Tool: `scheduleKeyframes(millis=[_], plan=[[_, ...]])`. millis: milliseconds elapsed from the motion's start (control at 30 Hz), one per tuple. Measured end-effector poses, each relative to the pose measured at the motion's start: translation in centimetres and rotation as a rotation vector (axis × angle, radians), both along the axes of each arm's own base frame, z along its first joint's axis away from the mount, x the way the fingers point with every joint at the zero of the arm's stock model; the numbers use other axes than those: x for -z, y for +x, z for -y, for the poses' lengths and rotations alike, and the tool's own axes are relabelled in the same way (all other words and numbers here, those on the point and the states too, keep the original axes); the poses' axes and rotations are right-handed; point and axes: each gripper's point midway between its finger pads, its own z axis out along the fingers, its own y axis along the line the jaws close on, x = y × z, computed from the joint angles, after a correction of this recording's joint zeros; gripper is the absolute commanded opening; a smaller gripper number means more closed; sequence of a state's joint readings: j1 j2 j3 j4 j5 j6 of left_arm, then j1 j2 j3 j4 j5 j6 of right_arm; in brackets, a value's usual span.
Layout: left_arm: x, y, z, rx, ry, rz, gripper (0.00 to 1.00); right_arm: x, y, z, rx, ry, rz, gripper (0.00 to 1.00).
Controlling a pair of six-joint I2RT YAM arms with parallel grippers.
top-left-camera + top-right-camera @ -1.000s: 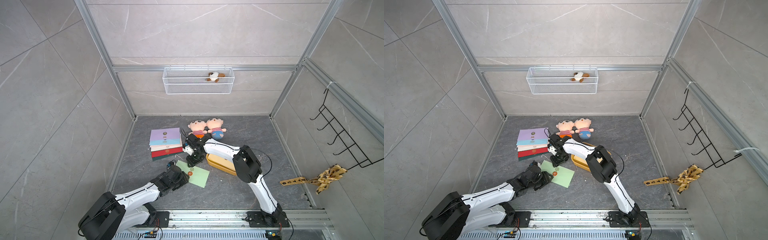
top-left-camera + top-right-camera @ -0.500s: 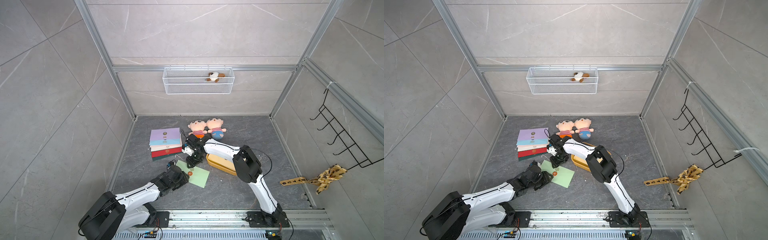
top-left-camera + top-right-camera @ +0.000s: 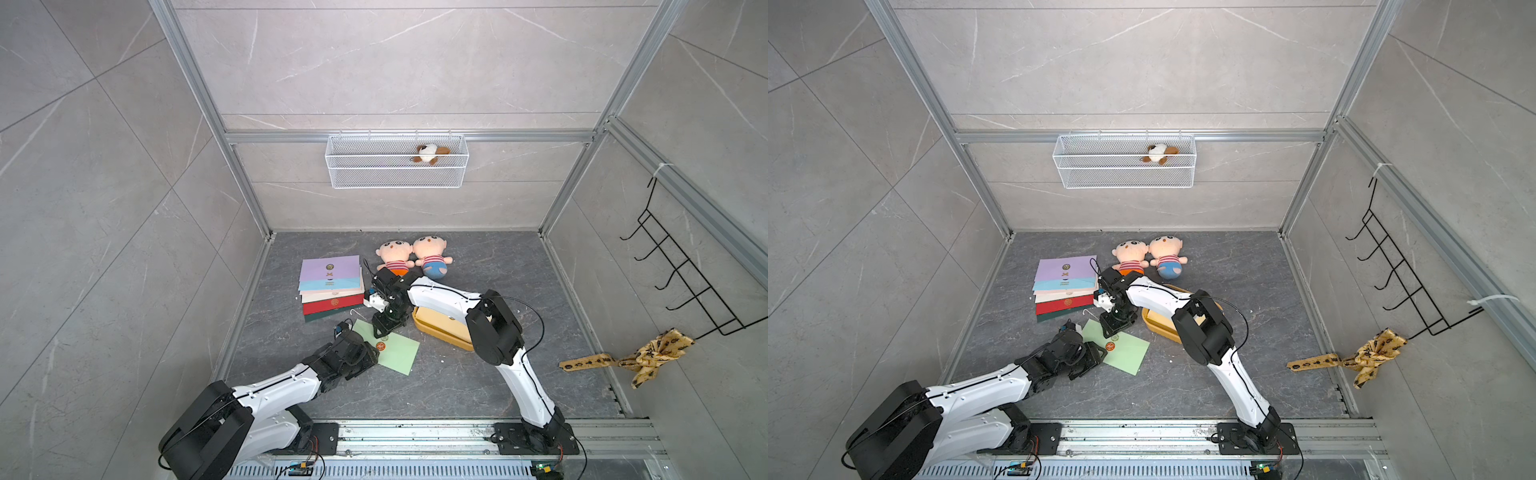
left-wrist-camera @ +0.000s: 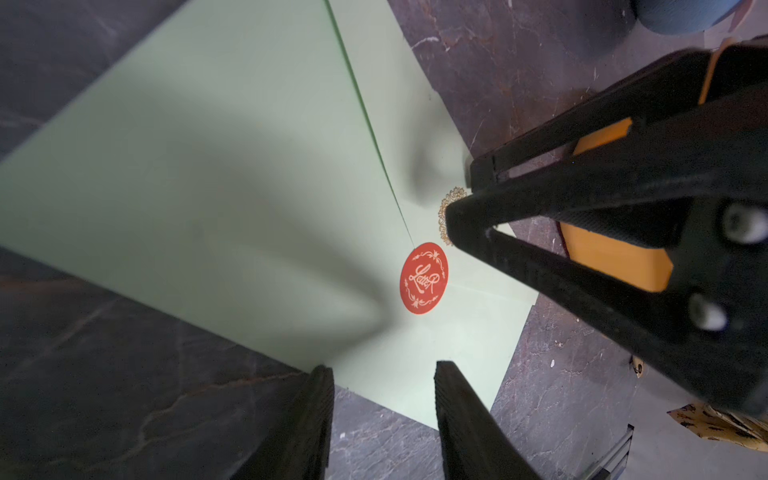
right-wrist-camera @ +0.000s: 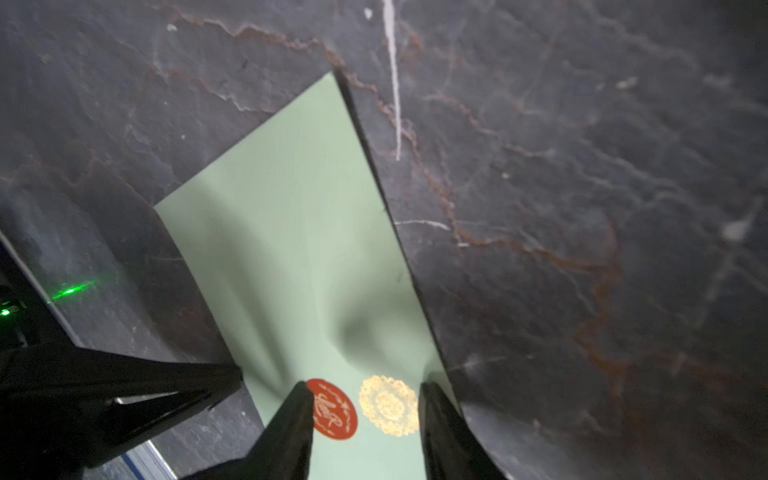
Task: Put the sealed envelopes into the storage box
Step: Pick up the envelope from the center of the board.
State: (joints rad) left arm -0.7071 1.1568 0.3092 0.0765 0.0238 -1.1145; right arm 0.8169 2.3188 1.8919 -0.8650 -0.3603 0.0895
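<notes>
Counter: storage box sits about mid-counter, partly under the right arm. The stack of sealed envelopes lies nearer the left edge, and one green envelope lies flat and askew, nearer the front edge. Right claw: jaws apart, tips down on the green envelope with its gold sticker and red seal between them, nothing clamped. Left claw: jaws apart at the envelope's edge, holding nothing; cannot tell whether it touches.

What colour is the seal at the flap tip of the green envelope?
The seal is red with pale ornamental script, clearest in the left wrist view.
</notes>
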Motion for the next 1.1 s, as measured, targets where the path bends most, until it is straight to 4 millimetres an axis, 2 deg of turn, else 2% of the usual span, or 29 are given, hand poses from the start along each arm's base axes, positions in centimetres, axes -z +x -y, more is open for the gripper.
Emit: scheduleKeyframes(millis=[300,433,533,900,1100], plan=[[0.3,0.1,-0.3,-0.011,0.020,-0.001,0.36,-1.8,2.9,0.3,-0.004,-0.075,0.153,0.47],[0.6,0.2,-0.6,-0.020,0.039,-0.003,0.27,-0.6,2.2,0.4,-0.037,-0.136,0.156,0.45],[0.8,0.4,-0.7,-0.027,0.057,-0.006,0.20,1.1,1.1,0.5,-0.072,-0.191,0.137,0.44],[0.9,0.6,-0.9,-0.035,0.084,-0.012,0.14,0.9,0.6,0.9,-0.085,-0.231,0.133,0.43],[1.0,0.7,-1.0,-0.039,0.090,-0.011,0.11,-0.2,2.0,0.1,-0.078,-0.226,0.168,0.43]])
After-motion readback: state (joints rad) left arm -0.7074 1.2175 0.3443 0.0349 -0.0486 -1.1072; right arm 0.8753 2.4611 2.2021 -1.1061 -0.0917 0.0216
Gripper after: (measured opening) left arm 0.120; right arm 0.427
